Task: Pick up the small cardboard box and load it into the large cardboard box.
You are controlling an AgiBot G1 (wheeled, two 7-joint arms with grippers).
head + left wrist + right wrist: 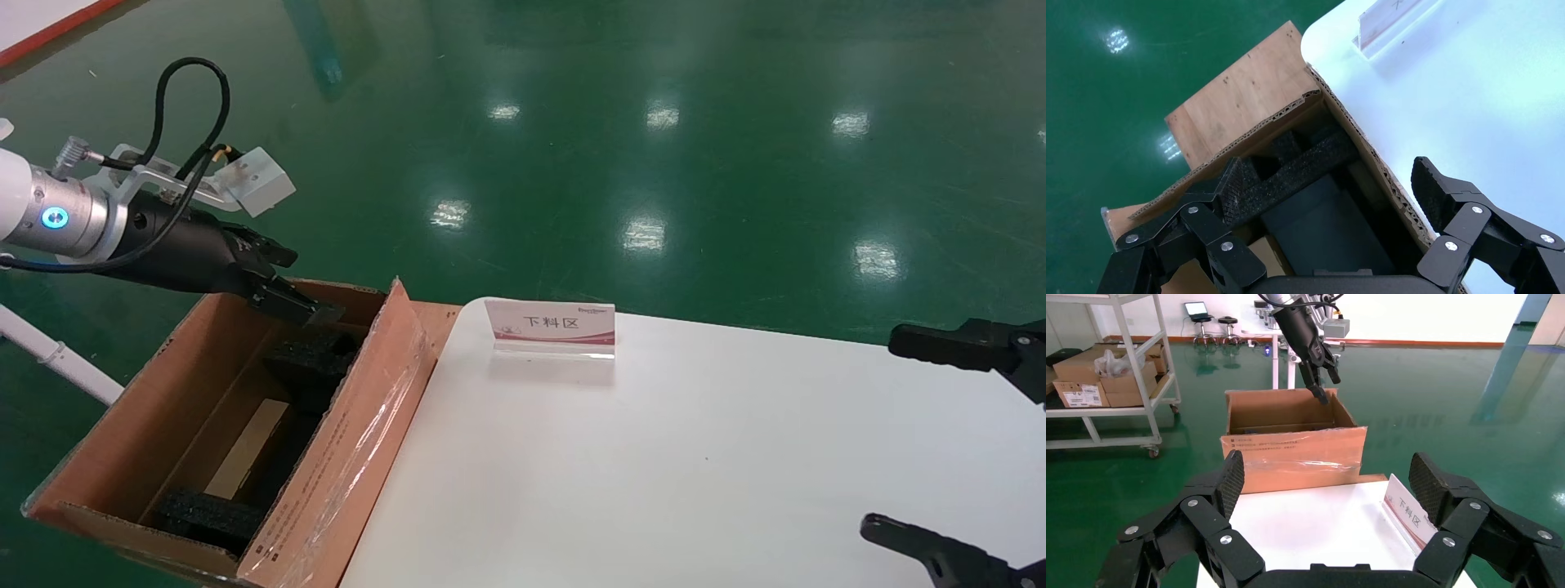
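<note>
The large cardboard box (359,425) stands open beside the left end of the white table, its taped, printed flap upright; it also shows in the left wrist view (1389,177) and the right wrist view (1291,453). The small cardboard box (245,449), plain pale brown and elongated, lies on the bottom inside it, between black foam blocks (315,351). My left gripper (298,286) hangs open and empty over the box's far end, above the foam (1291,171). My right gripper (887,433) is open and empty at the table's right edge.
A clear sign stand (549,327) with a red-striped card stands at the table's (695,457) far edge. A wooden board (1236,104) lies under the box's far end. A shelf with cartons (1101,373) stands far off on the green floor.
</note>
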